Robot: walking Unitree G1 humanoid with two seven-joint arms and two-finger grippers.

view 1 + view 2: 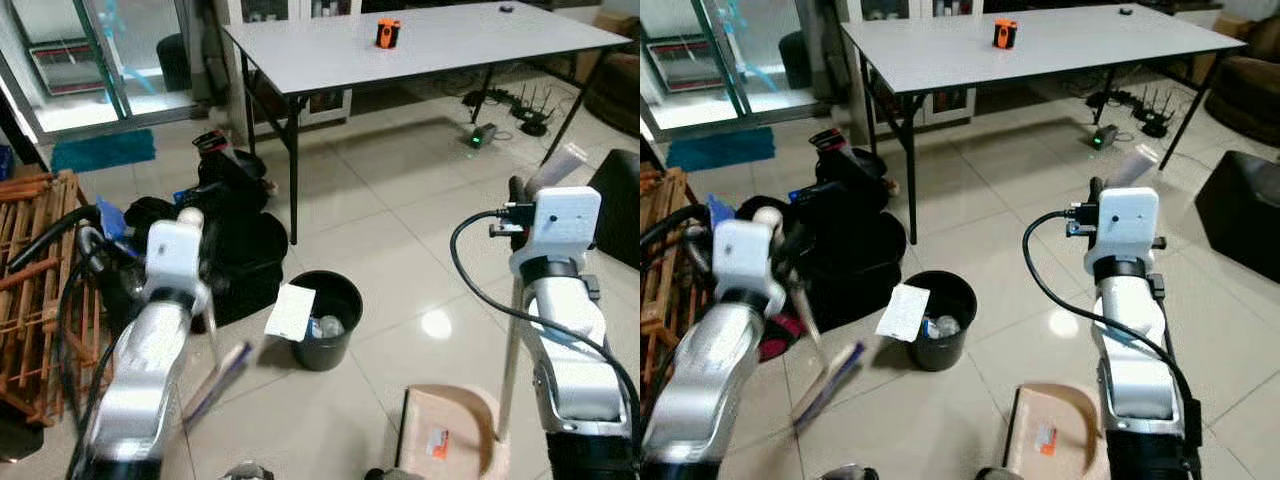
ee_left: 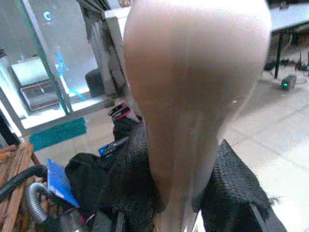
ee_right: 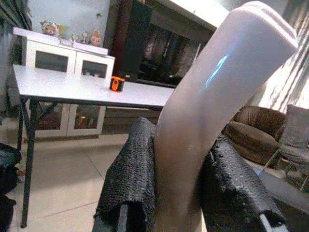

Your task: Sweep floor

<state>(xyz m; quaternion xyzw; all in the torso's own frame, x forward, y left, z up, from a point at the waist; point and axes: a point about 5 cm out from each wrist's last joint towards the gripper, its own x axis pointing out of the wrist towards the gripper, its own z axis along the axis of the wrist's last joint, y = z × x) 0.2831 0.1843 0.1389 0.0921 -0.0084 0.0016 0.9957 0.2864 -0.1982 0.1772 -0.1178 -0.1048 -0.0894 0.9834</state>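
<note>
Dustpan sits nearest me on the tile floor, beige w/ an orange label, its pale upright handle rising to my right gripper. R fingers are clamped snug against that handle on both sides, no gap showing. Left gripper is likewise closed tight around the broom handle, fingers pressed to it; broom head trails on the floor by my left arm, blurred.

Just past the dustpan, between my arms, stands a black trash bin w/ a white paper leaning over its rim and some clear litter inside. Left of the bin: a heap of black bags, a blue item and a grey hose, then a wooden rack at the edge.

Farther back, a grey folding table carries an orange object. Under it, a router and a device w/ a green light. Brown sofa far right, glass door far left w/ a teal mat.
</note>
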